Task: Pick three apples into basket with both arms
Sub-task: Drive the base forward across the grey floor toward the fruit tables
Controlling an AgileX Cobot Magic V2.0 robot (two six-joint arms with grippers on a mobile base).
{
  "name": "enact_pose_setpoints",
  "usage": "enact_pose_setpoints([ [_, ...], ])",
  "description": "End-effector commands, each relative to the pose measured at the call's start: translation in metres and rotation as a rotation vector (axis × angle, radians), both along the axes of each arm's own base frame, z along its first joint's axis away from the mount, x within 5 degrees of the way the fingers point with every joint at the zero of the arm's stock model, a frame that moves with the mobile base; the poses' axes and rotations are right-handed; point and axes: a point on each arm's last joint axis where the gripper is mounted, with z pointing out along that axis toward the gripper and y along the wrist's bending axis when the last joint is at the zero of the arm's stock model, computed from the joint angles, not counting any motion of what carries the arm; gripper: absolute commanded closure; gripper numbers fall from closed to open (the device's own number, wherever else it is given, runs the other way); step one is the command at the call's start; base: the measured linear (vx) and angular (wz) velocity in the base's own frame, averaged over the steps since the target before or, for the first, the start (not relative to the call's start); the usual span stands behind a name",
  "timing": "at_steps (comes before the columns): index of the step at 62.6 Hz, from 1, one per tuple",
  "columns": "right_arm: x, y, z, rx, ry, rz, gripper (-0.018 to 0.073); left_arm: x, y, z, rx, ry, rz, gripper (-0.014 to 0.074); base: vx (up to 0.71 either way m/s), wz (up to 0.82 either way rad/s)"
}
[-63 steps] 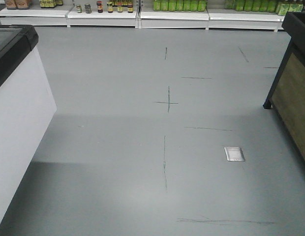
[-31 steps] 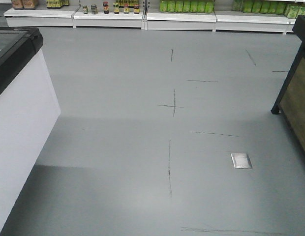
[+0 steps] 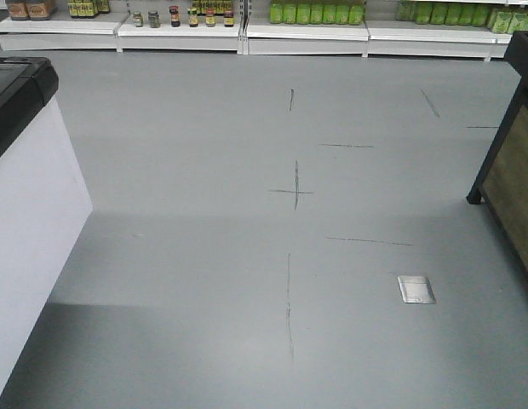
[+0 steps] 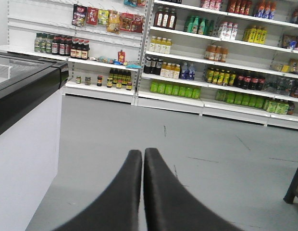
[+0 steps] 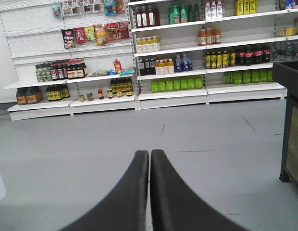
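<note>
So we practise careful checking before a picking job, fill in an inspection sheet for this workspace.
Surface: smooth grey floor with thin dark line marks and a small silver metal floor plate.
Job's things: nothing seen.
Clutter: nothing seen.
Grippers: black left gripper and black right gripper, jaws shut together, holding nothing.
Cables: nothing seen.
Surroundings: white shop shelves of bottles and jars; white cabinet with black rim; dark-framed wooden stand.

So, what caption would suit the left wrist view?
Left hand, shut and holding nothing, points across grey floor toward stocked shop shelves.
</note>
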Motion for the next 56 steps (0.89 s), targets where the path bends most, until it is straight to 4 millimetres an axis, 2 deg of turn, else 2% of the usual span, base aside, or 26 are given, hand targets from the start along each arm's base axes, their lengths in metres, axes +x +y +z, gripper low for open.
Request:
enact_pose_setpoints([
  [1,-0.0006,0.0,0.0031,-0.011,-0.074,-0.002,0.0564,-0.0019,0.0003,0.0159,-0.011,-0.107,0.001,0.0603,0.14,-0.08],
  [56,-0.0006,0.0,0.0032,-0.011,-0.075,-0.002,0.0564,-0.0019,0.0003,0.0159,-0.011,-0.107,0.001,0.0603,0.17,-0.1],
])
